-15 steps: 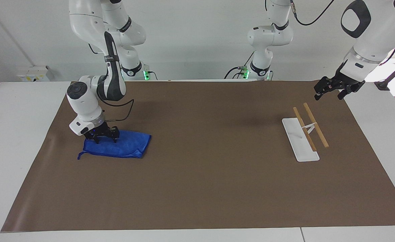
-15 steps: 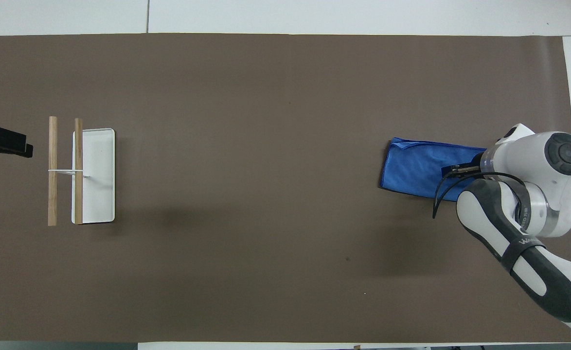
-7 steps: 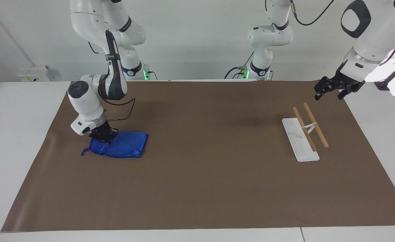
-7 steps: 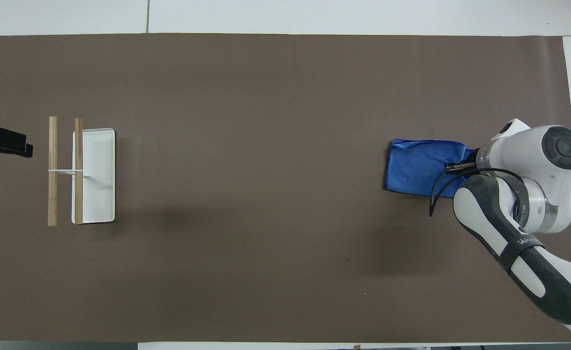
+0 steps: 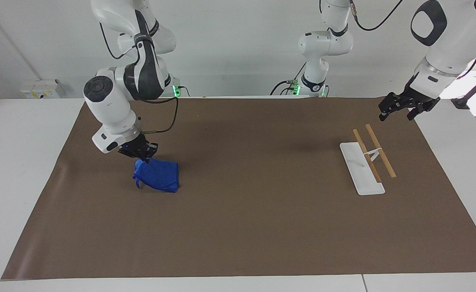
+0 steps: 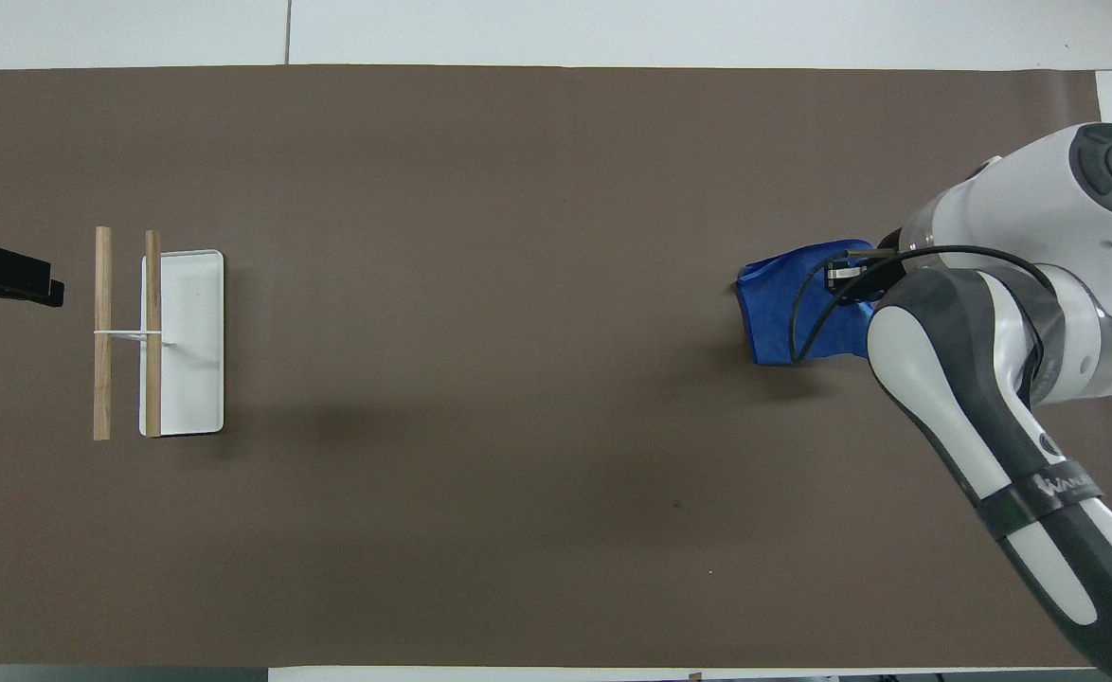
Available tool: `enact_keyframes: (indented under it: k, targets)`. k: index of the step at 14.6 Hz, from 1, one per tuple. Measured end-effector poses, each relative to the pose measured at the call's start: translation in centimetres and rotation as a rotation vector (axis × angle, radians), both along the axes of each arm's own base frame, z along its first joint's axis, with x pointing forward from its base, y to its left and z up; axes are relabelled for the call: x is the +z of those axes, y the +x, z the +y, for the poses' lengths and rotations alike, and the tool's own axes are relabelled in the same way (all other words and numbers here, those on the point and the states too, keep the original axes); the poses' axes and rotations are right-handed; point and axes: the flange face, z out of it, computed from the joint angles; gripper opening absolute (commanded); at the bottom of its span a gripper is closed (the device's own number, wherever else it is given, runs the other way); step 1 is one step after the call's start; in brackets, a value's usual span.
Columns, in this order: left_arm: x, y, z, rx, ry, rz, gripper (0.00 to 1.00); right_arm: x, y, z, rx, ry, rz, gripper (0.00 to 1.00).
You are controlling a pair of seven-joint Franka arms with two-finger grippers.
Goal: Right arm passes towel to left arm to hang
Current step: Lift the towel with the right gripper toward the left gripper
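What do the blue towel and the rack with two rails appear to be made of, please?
The towel looks like soft matte cloth, perhaps microfibre: it bunches and droops where the right gripper lifts it. The rack's rails look like bare light wood, tan and unglossy. Its base looks smooth white, plastic or painted metal; I cannot tell which.

Held up by the right gripper: one bright blue soft towel [image 5: 157, 175]; sitting on the counter: one white-based rack [image 5: 361, 168] carrying two wooden rails.

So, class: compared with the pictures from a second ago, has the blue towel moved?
Yes. The towel, pinched by the right claw, has been lifted and bunched, shifting along the mat toward the rack, which has not moved.
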Motion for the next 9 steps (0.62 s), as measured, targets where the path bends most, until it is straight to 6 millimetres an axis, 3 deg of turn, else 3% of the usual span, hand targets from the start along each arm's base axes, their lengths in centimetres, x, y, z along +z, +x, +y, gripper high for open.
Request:
enact_keyframes:
  k: [5,9]
  targets:
    - [-0.4,0.0,-0.3,-0.005,0.0,0.002,1.0,4.1,1.1,8.2,-0.297,0.288,-0.008,0.0]
    - [-0.9,0.0,-0.6,-0.01,0.0,-0.003,1.0,5.4,0.9,14.9,-0.536,0.512,0.018,0.0]
